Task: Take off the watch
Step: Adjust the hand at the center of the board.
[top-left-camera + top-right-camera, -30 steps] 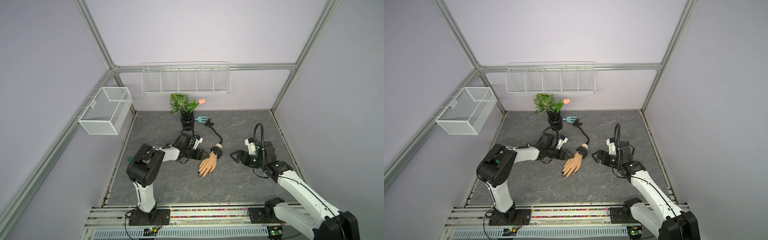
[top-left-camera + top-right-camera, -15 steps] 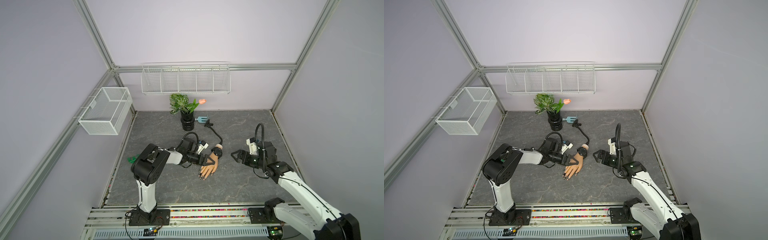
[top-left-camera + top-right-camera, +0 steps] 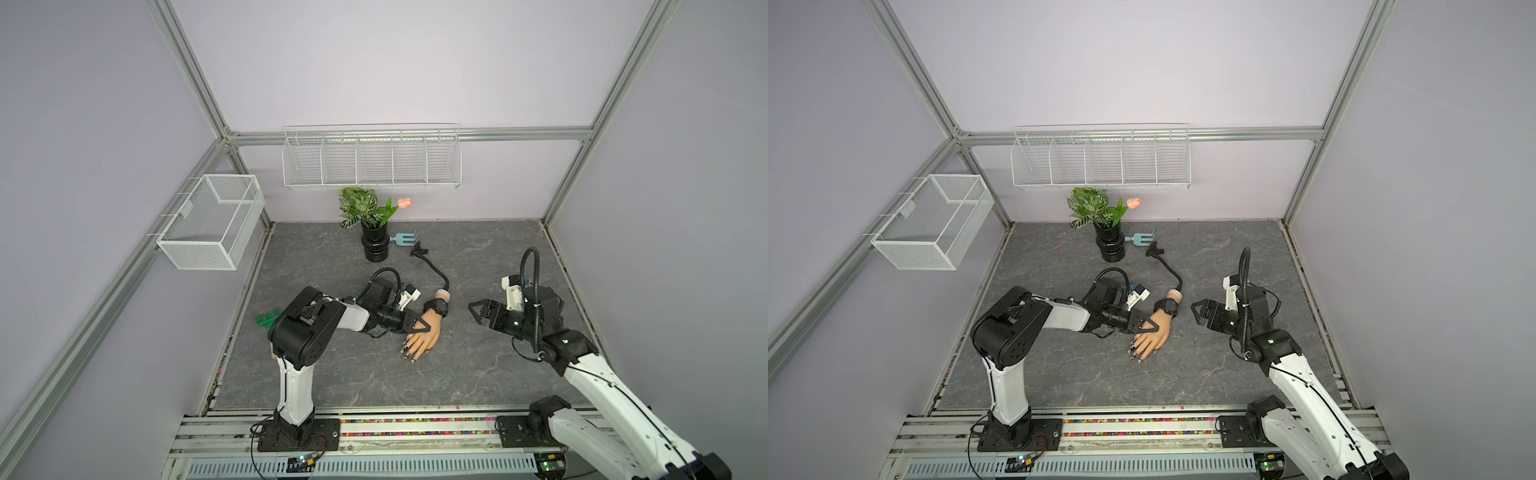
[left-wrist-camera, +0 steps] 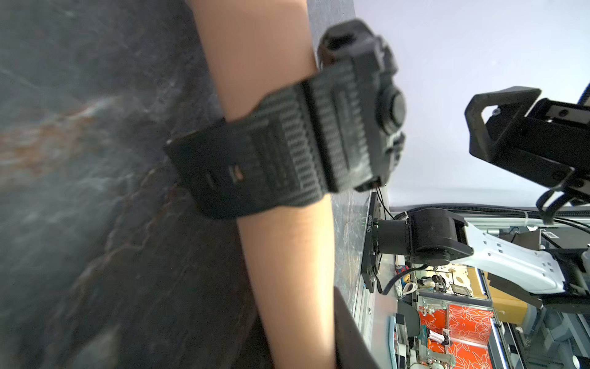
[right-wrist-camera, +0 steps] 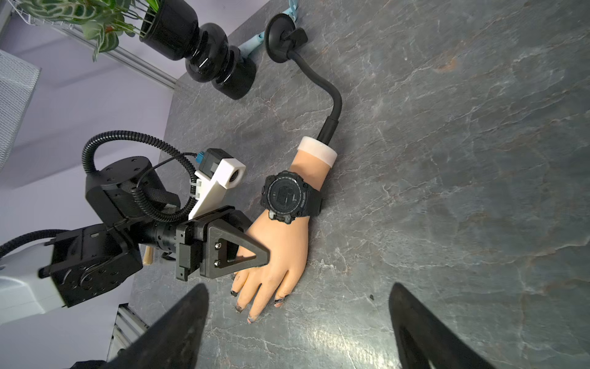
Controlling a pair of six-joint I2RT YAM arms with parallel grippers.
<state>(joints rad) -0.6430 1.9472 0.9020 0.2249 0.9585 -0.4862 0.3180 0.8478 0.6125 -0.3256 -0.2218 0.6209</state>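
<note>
The black watch [image 3: 437,306] [image 3: 1169,306] [image 5: 287,198] is strapped round the wrist of a flesh-coloured mannequin hand [image 3: 424,338] [image 5: 281,252] that lies flat on the grey table. My left gripper [image 3: 419,327] [image 3: 1148,327] [image 5: 255,255] is shut on the hand's thumb side, just below the watch. In the left wrist view the strap [image 4: 271,153] is close and blurred, and the hand [image 4: 287,271] fills the gap between the jaws. My right gripper [image 3: 478,316] [image 3: 1200,313] [image 5: 298,287] stands open to the right of the hand, touching nothing.
A black bendy stalk [image 3: 434,268] runs from the wrist to a suction cup [image 5: 281,44] near the back. A black vase with a plant [image 3: 375,245], a blue fork tool [image 3: 405,239] and a green piece [image 3: 266,320] are nearby. Wire baskets [image 3: 212,226] [image 3: 372,162] hang on the walls.
My left gripper has moved right from beside the mannequin hand onto it and closed on it. The hand has shifted slightly. The right gripper has barely moved and stays open.
</note>
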